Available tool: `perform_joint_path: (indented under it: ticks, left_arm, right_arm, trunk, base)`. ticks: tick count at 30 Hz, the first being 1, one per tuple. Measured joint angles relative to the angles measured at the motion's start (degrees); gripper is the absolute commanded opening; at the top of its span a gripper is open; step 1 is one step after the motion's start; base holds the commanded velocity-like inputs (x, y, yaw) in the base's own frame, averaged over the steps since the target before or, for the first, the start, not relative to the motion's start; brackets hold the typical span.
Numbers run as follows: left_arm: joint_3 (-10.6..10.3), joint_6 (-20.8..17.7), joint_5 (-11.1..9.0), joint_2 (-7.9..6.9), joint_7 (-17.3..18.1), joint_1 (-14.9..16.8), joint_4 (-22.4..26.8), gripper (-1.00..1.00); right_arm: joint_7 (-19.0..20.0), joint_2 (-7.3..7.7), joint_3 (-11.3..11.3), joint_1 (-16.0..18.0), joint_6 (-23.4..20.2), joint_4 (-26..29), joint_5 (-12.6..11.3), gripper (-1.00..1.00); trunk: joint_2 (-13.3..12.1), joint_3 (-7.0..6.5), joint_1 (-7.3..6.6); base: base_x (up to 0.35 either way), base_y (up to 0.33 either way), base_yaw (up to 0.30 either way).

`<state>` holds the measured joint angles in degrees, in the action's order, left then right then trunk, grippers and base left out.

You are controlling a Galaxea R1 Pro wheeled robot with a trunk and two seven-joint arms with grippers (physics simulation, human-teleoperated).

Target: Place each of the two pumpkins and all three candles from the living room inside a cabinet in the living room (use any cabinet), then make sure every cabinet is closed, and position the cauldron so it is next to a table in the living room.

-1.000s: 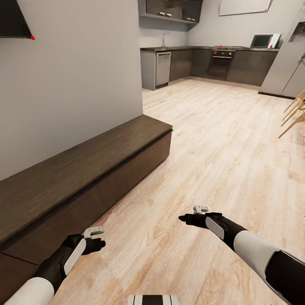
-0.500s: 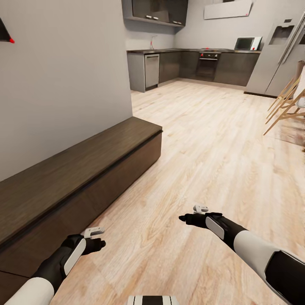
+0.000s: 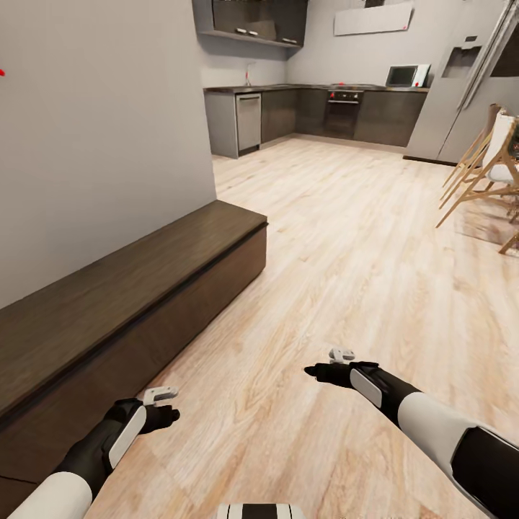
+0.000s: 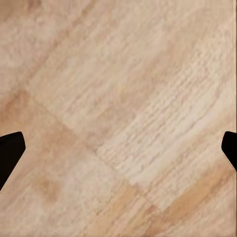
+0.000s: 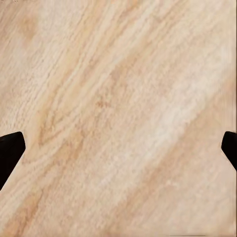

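The long low dark-brown cabinet point(image 3: 122, 288) runs along the grey wall on my left, its front panels shut. Both arms hang low over the light plank floor point(image 3: 346, 245). My left gripper point(image 3: 167, 412) is close to the cabinet's front and is open; the left wrist view has its black fingertips point(image 4: 10, 148) far apart over bare planks. My right gripper point(image 3: 317, 372) is open too, with fingertips point(image 5: 10, 145) spread over the floor and nothing between them. The pumpkins, candles, cauldron and table are out of view.
A grey wall point(image 3: 108, 130) rises behind the cabinet. Beyond its corner lies a kitchen with dark grey units point(image 3: 317, 112) and a fridge point(image 3: 454, 94). Wooden chairs point(image 3: 479, 173) stand at the right. Open floor stretches ahead.
The whole picture has slid left, so the camera has turned right; more of the chairs has come into view. Both arms hold the same pose.
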<state>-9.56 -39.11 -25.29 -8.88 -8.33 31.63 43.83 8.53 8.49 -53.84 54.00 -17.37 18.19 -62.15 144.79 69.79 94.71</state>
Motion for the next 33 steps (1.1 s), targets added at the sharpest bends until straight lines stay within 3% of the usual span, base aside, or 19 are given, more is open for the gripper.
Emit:
perform_joint_path:
  ticks: [25, 33]
  left_arm:
    - [-0.07, 0.05, 0.03, 0.00, 0.00, 0.00, 0.00, 1.00]
    - [-0.17, 0.07, 0.06, 0.00, 0.00, -0.01, 0.01, 1.00]
  right_arm:
    - [0.01, 0.00, 0.00, 0.00, 0.12, -0.04, 0.09, 1.00]
    - [-0.01, -0.08, -0.01, 0.00, 0.14, 0.03, 0.14, 1.00]
  trunk:
    - [0.00, -1.26, 0.00]
    - [0.00, -1.63, -0.03]
  base:
    - [0.004, 0.000, -0.248]
    - [0.217, 0.000, -0.207]
